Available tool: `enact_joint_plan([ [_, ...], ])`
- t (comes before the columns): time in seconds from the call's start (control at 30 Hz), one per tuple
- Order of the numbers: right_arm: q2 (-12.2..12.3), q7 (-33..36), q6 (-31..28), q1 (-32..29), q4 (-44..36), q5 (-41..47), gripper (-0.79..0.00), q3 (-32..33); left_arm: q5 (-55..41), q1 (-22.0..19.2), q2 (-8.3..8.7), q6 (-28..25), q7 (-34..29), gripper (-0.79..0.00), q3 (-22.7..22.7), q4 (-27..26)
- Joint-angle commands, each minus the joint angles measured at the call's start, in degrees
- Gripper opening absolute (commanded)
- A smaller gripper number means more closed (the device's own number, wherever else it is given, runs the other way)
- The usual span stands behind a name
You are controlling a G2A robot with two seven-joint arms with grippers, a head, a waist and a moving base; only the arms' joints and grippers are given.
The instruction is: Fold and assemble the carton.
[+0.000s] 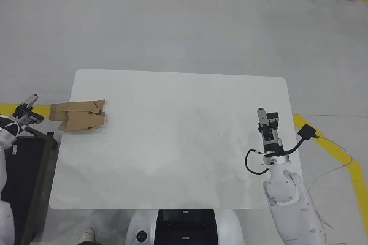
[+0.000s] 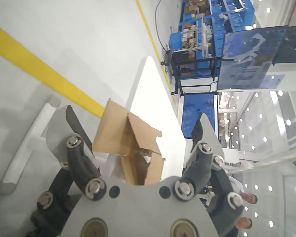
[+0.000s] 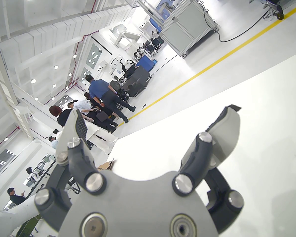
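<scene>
A flattened, partly folded brown carton (image 1: 81, 115) lies at the left edge of the white table (image 1: 172, 177), one end hanging past the edge. My left gripper (image 1: 26, 105) hovers off the table, a little left of the carton. In the left wrist view its fingers stand open (image 2: 135, 114) with the carton (image 2: 130, 146) just ahead of them, untouched. My right gripper (image 1: 267, 114) is over the table's right side, far from the carton. It is open and empty (image 3: 153, 114), and a corner of the carton (image 3: 106, 166) shows far off.
A black cart (image 1: 24, 177) stands beside the table's left edge, under the left arm. Yellow floor tape (image 1: 356, 177) runs past the right side, and a black cable (image 1: 310, 136) trails from the right arm.
</scene>
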Motion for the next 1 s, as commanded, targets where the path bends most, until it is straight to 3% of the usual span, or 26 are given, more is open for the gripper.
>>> enact_joint_plan([
  [0.0,0.0,0.0,0.0,0.0,0.0,0.0,0.0,0.0,1.7,-0.8,-0.28,0.0,2.0,0.0,1.0,2.1],
  [0.3,0.0,0.0,0.0,0.0,0.0,0.0,0.0,0.0,2.9,-3.4,-2.09,0.1,2.0,0.0,3.3,7.4],
  [0.67,0.0,0.0,0.0,0.0,0.0,0.0,0.0,0.0,3.1,-5.0,-3.74,-1.1,-0.1,0.0,5.0,8.2],
  [0.7,0.0,0.0,0.0,0.0,0.0,0.0,0.0,0.0,3.2,-5.1,-3.87,-1.2,0.0,-0.022,5.1,8.2],
  [0.73,0.0,0.0,0.0,0.0,0.0,0.0,0.0,0.0,3.2,-5.3,-3.98,-1.3,0.1,-0.185,5.2,8.2],
  [0.77,0.0,0.0,0.0,0.0,0.0,0.0,0.0,0.0,3.3,-5.5,-4.09,-1.2,0.2,-0.397,5.3,8.3],
  [0.8,0.0,0.0,0.0,0.0,0.0,0.0,0.0,0.0,3.3,-5.6,-4.2,-1.3,0.3,-0.453,5.4,8.4],
  [0.97,0.0,0.0,0.0,0.0,0.0,0.0,0.0,0.0,3.5,-6.2,-4.63,-1.2,0.5,-0.57,5.8,8.7],
])
